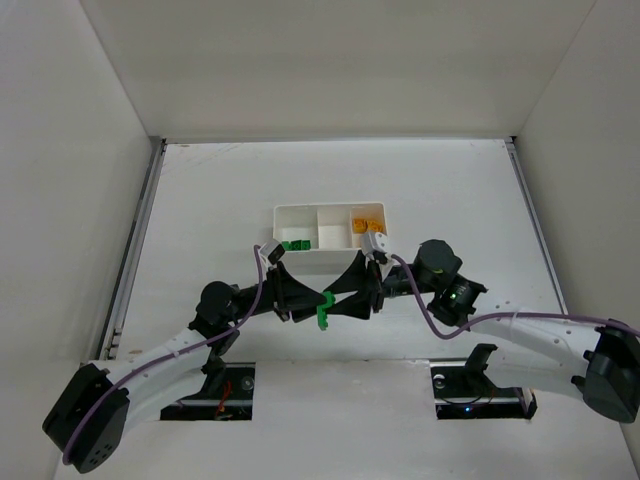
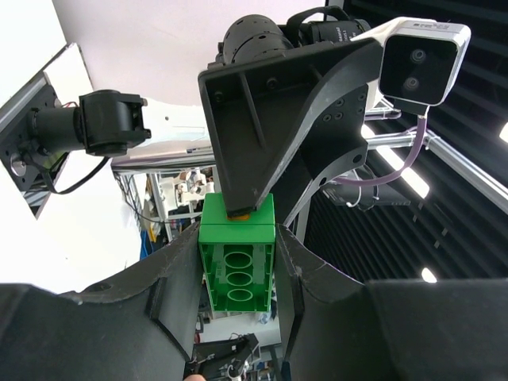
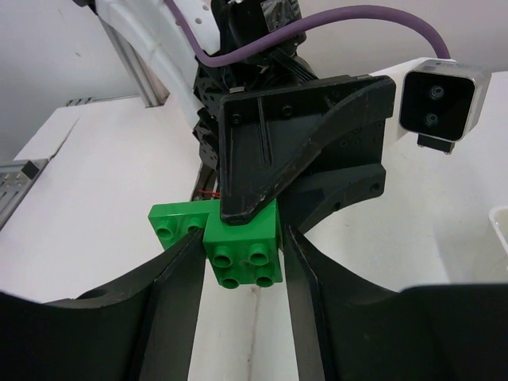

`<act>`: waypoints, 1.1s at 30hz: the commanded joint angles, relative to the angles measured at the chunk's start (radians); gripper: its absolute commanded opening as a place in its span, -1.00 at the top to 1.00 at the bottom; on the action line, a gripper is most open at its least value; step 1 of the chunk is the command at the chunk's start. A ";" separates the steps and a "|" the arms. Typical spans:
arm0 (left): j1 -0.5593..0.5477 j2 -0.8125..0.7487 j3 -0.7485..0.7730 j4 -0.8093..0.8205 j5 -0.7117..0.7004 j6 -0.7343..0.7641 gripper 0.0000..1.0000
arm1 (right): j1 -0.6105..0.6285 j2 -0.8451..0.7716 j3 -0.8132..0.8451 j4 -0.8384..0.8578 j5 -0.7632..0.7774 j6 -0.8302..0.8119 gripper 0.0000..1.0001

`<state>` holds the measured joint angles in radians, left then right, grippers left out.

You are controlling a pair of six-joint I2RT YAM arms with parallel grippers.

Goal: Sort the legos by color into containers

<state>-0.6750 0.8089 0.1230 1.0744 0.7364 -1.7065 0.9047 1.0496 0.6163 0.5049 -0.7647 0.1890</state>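
Both grippers meet in mid-air just in front of the white tray [image 1: 322, 262] and hold one joined green lego piece [image 1: 323, 308]. My left gripper [image 1: 315, 300] is shut on a long green brick [image 2: 236, 266], whose hollow underside faces its camera; a speck of orange [image 2: 238, 213] shows at the top. My right gripper [image 1: 338, 297] is shut on a square green brick [image 3: 244, 254], studs facing its camera, joined to a wider green piece [image 3: 176, 223]. The tray's left compartment holds green bricks [image 1: 293, 245]; its right one holds yellow-orange bricks [image 1: 367, 222].
The tray's middle compartment [image 1: 329, 234] looks empty. White walls close in the table on the left, back and right. A corner of the tray rim [image 3: 501, 225] shows at the right edge of the right wrist view.
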 commanded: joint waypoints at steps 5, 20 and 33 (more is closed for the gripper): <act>-0.008 0.001 0.035 0.096 -0.009 0.018 0.37 | 0.006 0.009 0.013 0.020 -0.008 0.009 0.11; 0.032 -0.017 0.001 0.062 -0.020 0.068 -0.19 | -0.042 -0.014 0.000 0.009 0.097 0.017 0.41; 0.024 -0.005 0.004 0.050 -0.005 0.100 0.19 | -0.072 0.041 0.005 -0.012 0.180 -0.010 0.41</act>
<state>-0.6529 0.8143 0.1219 1.0416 0.7143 -1.6272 0.8433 1.0779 0.6071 0.4870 -0.6125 0.2016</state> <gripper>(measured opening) 0.417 0.431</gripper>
